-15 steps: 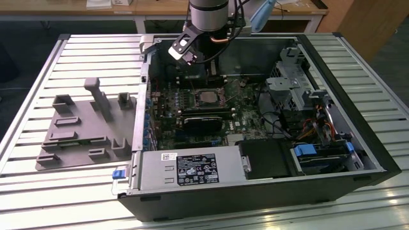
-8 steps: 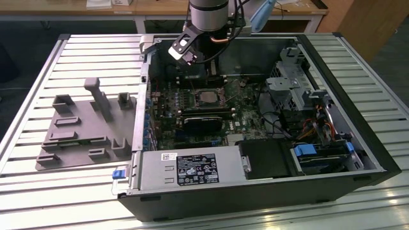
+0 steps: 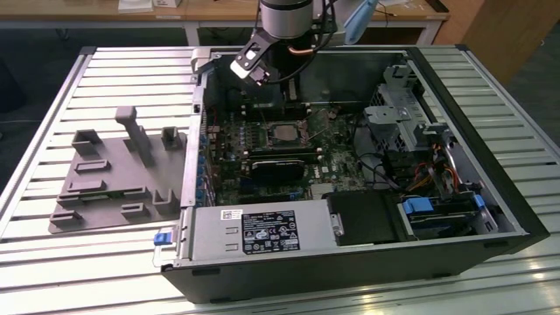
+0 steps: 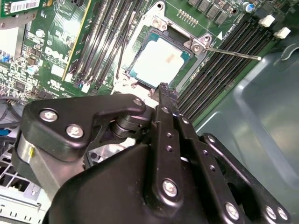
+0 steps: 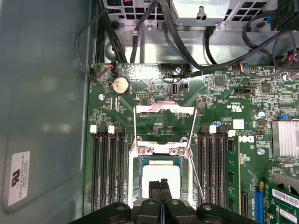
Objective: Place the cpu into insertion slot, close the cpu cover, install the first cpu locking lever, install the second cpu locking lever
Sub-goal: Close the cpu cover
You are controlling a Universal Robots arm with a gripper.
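Note:
The cpu lies flat in the insertion slot, its silver-grey top facing up; in the exterior view it is the grey square mid-board. The silvery cpu cover appears to stand raised from the hinge edge, its thin sides running down to the socket. A thin lever wire sticks out unlatched beside the socket. My gripper hangs just above the cpu's edge, black fingers pressed together with nothing between them. In the exterior view the gripper reaches into the open case.
Black memory slots flank the socket on both sides. A black card sits just below the socket, a power supply at the case front, a drive cage at the exterior view's right. A grey fixture plate lies beside the case.

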